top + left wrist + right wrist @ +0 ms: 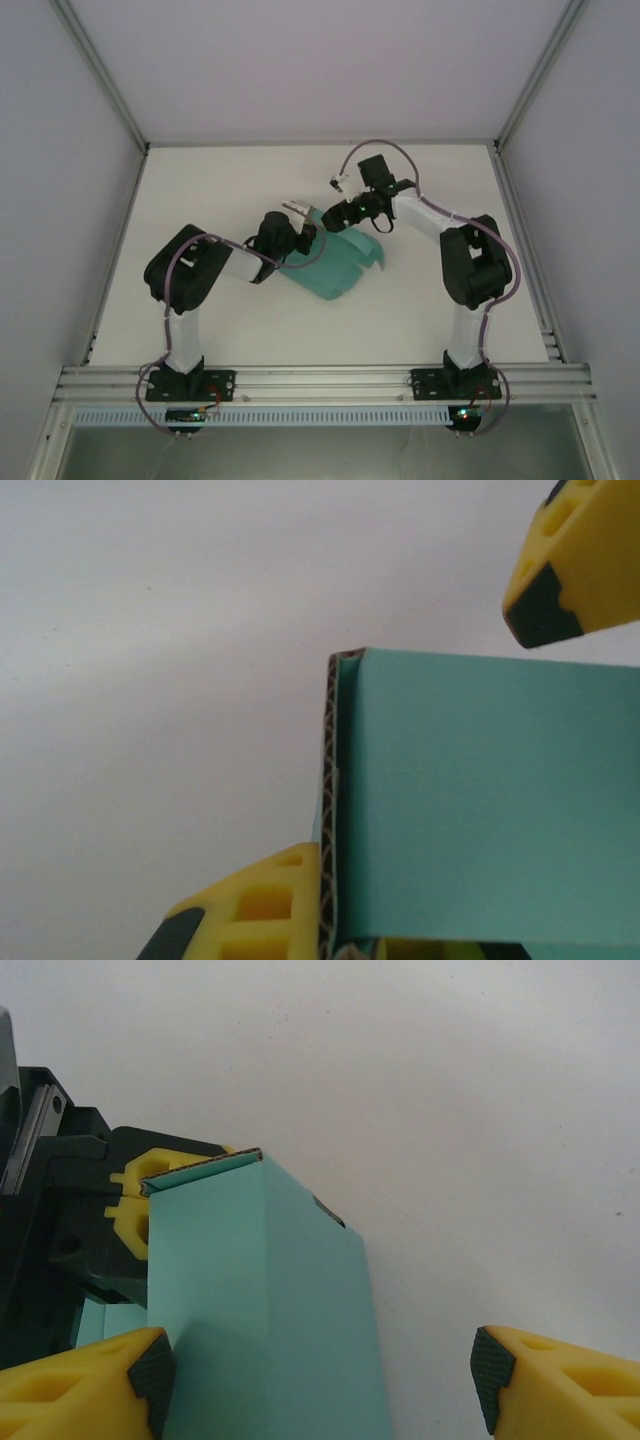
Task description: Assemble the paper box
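The teal paper box (336, 264) lies partly folded in the middle of the white table, with one wall raised at its far end. My left gripper (302, 224) is shut on that upright wall. In the left wrist view one yellow finger (262, 905) presses the wall's corrugated edge (337, 780). My right gripper (337, 212) hovers just beyond the raised wall, open. In the right wrist view its left pad (152, 1370) touches the teal panel (260, 1300), and its right pad (493, 1370) stands far off over bare table. The left gripper's fingers (150, 1175) clamp the panel's top edge.
The white table (220, 190) is bounded by grey walls and metal frame posts. An aluminium rail (320, 380) along the near edge carries both arm bases. A yellow fingertip of the right gripper (565, 565) shows at the upper right of the left wrist view.
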Motion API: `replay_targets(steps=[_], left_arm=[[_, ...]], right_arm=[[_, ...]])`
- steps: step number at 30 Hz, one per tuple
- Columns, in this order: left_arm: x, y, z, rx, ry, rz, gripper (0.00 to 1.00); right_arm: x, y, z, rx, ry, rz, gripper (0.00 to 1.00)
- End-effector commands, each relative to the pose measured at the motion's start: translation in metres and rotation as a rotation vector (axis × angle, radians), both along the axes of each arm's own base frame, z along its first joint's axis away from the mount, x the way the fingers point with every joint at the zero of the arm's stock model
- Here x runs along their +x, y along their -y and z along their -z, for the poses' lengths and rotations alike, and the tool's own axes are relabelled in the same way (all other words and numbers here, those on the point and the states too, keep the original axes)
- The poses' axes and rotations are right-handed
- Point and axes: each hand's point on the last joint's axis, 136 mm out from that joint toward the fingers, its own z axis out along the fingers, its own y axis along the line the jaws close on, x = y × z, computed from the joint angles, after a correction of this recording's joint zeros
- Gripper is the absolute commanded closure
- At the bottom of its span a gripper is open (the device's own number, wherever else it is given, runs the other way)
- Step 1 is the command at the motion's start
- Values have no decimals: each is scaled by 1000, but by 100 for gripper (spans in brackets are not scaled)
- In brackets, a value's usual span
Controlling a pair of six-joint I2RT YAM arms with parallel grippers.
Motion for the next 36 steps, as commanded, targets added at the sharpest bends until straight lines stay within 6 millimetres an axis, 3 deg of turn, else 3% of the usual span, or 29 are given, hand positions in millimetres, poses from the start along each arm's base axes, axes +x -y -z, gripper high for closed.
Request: replay_targets(steps=[1,5,9,11,14,16,21,30,33,36], left_arm=[[11,3,-36,-97,57,-17,100],[8,-10,-42,-109,-3,-53,100],[1,-19,-43,-167,-144,-26,100],[-3,-20,-46,-219,-222,11,100],[-13,-17,-54,-277,-285,80,100],[-22,-11,-60,-292,-300,137,100],[-25,-9,-61,-280,-337,140,100],[-3,-20,-57,-232,-327,-64,100],[11,-42,-44,-57,-283,-282,100],[20,-73,-35,120,-256,-525,100]], right_arm=[[-14,29,8,-41,-93,83,20],[-23,54,-44,5,40,176,16],[-62,74,-79,94,107,171,14],[-80,76,-87,142,150,138,12],[-85,77,-88,123,240,139,12],[-78,78,-88,100,276,168,14],[-57,71,-94,61,329,198,31],[-49,59,-79,-28,382,221,90],[-50,57,-81,-54,437,246,98],[-51,54,-84,-80,488,275,100]])
